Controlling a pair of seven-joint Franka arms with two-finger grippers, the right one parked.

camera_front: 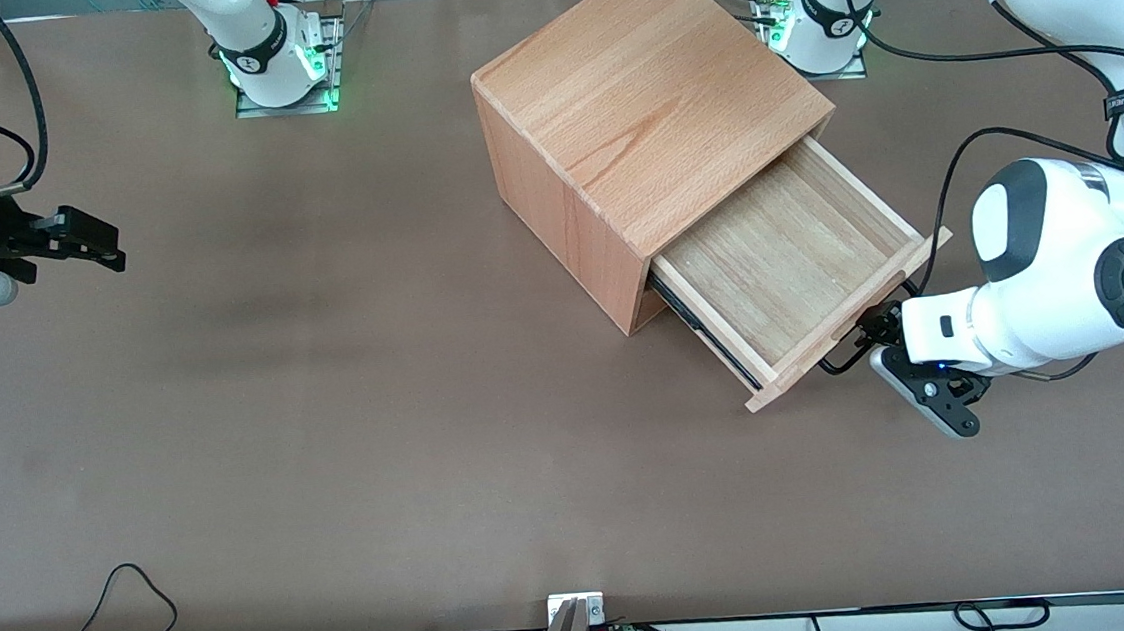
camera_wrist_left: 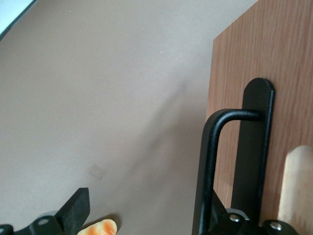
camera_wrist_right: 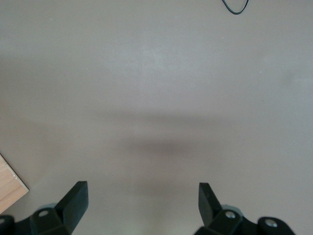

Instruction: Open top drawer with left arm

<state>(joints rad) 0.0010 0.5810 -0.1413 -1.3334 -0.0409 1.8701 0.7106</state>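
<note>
Top drawer (camera_front: 787, 268) stood pulled out of the beech cabinet (camera_front: 645, 98).
Gripper (camera_front: 874, 331) sat at the black bar handle (camera_wrist_left: 211, 161); fingers spread apart, 1 on each side of the bar.

The front camera is looking down from high above the wide brown counter (camera_front: 330, 424), facing both arms. The left wrist camera is sitting very close to the long black metal bar handle (camera_wrist_left: 211, 161) on the pale plank drawer front (camera_wrist_left: 244, 63), which both views are sharing; the right wrist camera is facing bare counter.
</note>
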